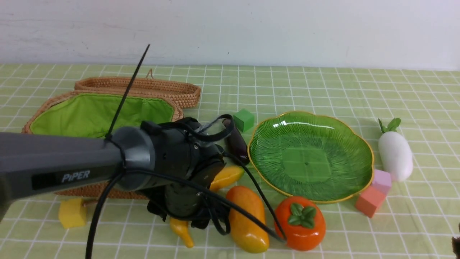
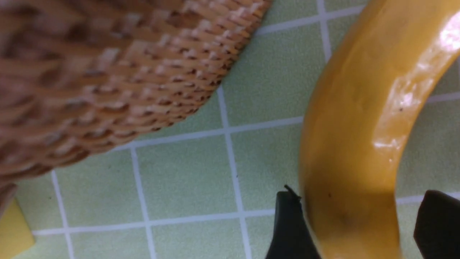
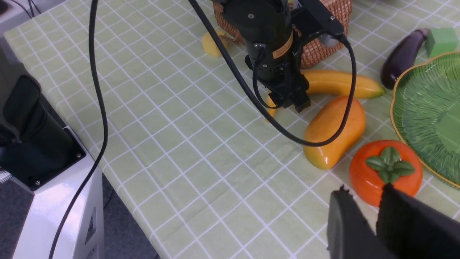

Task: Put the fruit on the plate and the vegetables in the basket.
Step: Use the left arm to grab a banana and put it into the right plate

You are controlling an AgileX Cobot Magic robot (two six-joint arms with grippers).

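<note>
My left gripper (image 2: pixel 361 196) is open and points down over the yellow banana (image 2: pixel 359 108), one finger on each side of it. One finger touches the banana, the other stands apart. The banana (image 1: pixel 226 177) lies on the cloth between the basket (image 1: pixel 100 113) and the mango (image 1: pixel 246 217). The persimmon (image 1: pixel 301 223) sits by the green plate (image 1: pixel 311 156), which holds nothing. The eggplant (image 1: pixel 236 142) lies at the plate's left rim, the radish (image 1: pixel 395 153) to its right. My right gripper (image 3: pixel 363 190) hovers high up, off to the right, slightly open, holding nothing.
The wicker lid (image 1: pixel 143 88) lies behind the basket. Small cubes are scattered about: green (image 1: pixel 244 119) behind the eggplant, yellow (image 1: pixel 72 213) at the basket's front, lilac (image 1: pixel 381 181) and salmon (image 1: pixel 370 200) at the plate's right. The left arm's cables (image 1: pixel 251 187) hang over the fruit.
</note>
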